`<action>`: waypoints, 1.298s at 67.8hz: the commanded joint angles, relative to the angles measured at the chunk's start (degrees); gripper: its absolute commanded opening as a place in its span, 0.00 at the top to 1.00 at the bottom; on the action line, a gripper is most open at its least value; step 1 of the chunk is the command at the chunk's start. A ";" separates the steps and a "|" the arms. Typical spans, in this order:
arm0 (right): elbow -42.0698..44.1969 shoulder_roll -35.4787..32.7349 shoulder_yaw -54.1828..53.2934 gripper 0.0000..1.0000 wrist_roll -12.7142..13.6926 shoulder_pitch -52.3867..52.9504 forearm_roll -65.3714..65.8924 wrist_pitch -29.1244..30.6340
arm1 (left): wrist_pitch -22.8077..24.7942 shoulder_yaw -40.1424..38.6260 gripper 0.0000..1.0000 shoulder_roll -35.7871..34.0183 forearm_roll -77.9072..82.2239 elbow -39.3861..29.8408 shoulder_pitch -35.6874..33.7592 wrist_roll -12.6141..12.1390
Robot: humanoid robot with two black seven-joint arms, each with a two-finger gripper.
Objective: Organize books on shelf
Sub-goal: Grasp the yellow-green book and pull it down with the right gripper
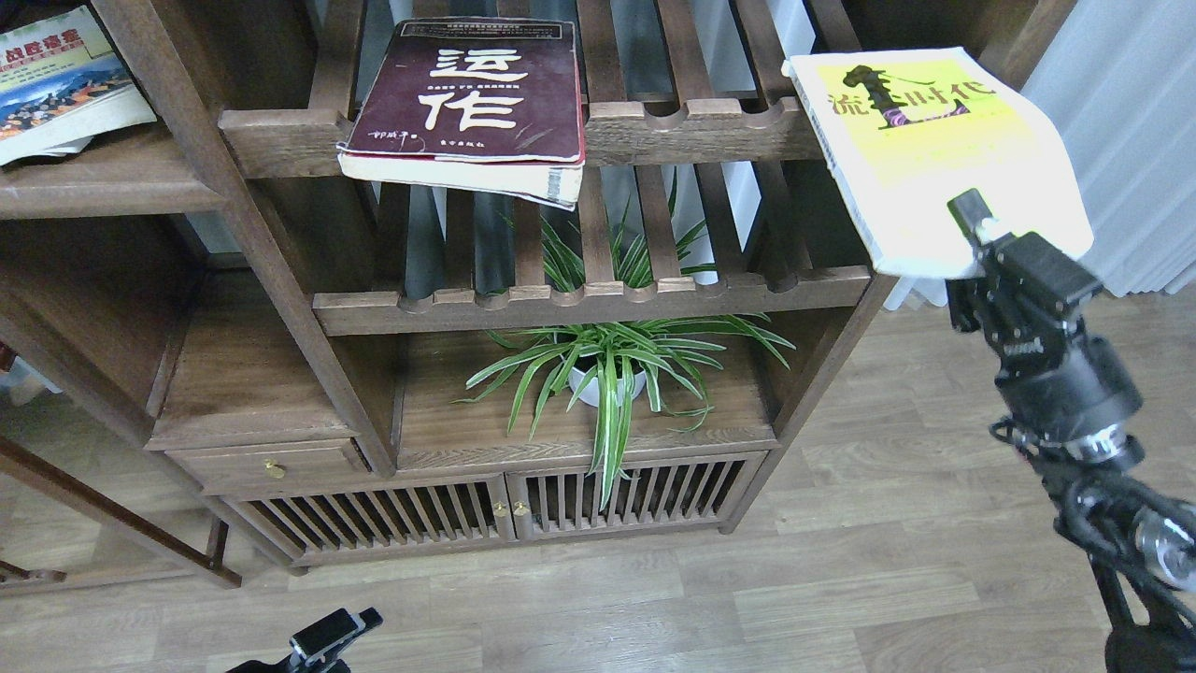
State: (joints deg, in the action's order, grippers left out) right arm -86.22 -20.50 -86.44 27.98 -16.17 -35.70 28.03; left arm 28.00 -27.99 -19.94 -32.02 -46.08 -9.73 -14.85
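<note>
While the view goes from left to right, these things show:

Small book [61, 84]: lies flat on the shelf [103, 182], the solid dark board at far left; this looks like the place for all three books.

Left tool [327, 636]: low at the bottom edge, over the floor, holding nothing; it is seen small, so I cannot tell if the fingers are apart or together.

Maroon book [472, 98]: lies on the upper slatted rack [654, 126], its lower edge hanging over the front rail. It is thick and likely heavy, with worn, soft pages; I would grip it near the spine so it does not sag or open.

Plant [607, 365]: stands in a white pot below the racks, well apart from the books.

Yellow book [934, 140]: held in the air at the right end of the rack, tilted. It is a thin paperback, light and a little bendy, so it may droop from a corner hold.

Right tool [976, 224]: clamped on the lower edge of the yellow book.
</note>
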 commanded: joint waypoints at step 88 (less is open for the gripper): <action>11.17 20.50 19.91 0.99 0.02 3.43 19.44 -0.03 | 0.00 -6.11 0.08 8.25 0.29 -28.10 -4.07 5.71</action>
State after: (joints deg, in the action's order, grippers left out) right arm -74.42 0.00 -66.69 28.00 -12.13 -17.63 27.99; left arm 28.00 -33.90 -12.80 -31.81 -74.98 -12.98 -9.19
